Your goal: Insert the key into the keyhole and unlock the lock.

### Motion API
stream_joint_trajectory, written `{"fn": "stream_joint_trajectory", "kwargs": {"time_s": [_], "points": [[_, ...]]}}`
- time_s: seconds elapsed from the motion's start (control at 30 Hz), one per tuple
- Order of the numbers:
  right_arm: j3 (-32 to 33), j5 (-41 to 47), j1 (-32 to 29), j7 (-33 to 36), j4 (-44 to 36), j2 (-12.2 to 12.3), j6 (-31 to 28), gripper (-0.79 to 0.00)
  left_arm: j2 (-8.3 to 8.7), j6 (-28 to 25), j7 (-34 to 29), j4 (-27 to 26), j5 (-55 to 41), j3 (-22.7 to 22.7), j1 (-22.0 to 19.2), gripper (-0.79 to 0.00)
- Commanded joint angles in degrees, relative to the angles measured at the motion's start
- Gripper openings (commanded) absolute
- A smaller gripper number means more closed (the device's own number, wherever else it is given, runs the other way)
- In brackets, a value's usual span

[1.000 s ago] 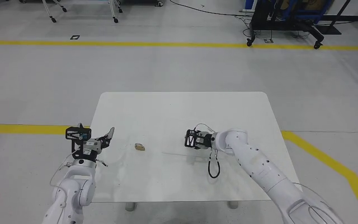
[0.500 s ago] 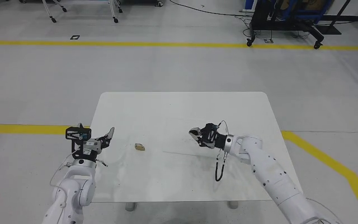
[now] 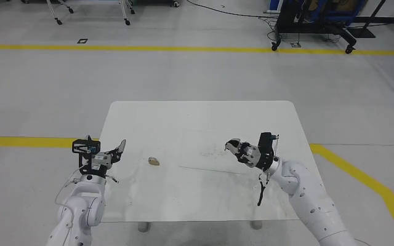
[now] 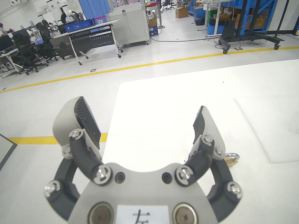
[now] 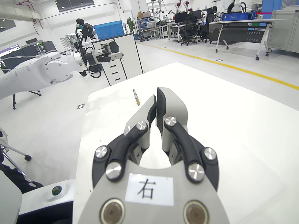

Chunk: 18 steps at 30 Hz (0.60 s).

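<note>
Right gripper (image 5: 156, 99) pressed together, key not discernible; spread left gripper (image 4: 144, 122) should first steady the lock (image 3: 153, 161) on the surface (image 3: 184, 123).

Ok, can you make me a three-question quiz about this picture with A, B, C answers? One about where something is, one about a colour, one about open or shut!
1. Where is the lock?
A. In a gripper
B. On the table
C. On the floor

2. What colour are the floor lines?
A. Red
B. Green
C. Yellow

3. The left gripper is:
A. Open
B. Shut on the lock
C. Shut with nothing in it

Answers: 1 B, it lies on the white table; 2 C, the lines are yellow; 3 A, its jaws stand wide apart.
</note>
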Motion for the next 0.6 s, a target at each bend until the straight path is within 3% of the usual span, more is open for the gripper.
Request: {"fn": "stream_joint_trajectory", "kwargs": {"time_s": [0.0,0.3,0.37,0.4,0.43,0.57], "points": [[0.0,-0.1,0.0,-0.1,0.0,0.0,0.1,-0.785,0.0,0.0,0.0,0.0,0.0,0.0,0.0,0.0],[0.0,-0.1,0.0,-0.1,0.0,0.0,0.1,-0.785,0.0,0.0,0.0,0.0,0.0,0.0,0.0,0.0],[0.2,4.2,-0.6,-2.4,0.6,-0.3,2.1,-0.785,-0.01,-0.7,0.3,-0.1,-0.5,-0.2,0.2,0.0],[-0.5,8.1,-0.9,-3.1,1.5,-0.5,-0.8,-0.785,-0.04,-1.4,0.2,-0.5,-1.7,-0.4,0.3,0.0],[-0.9,11.5,-0.3,-2.6,3.1,-0.6,-3.3,-0.785,-0.1,-2.8,-0.2,-0.8,-4.0,-0.5,0.3,0.0],[-3.1,22.8,2.2,1.2,6.1,-0.7,-3.4,-0.785,-0.2,-11.1,-5.6,-1.4,-15.8,0.0,-2.0,0.0]]}}
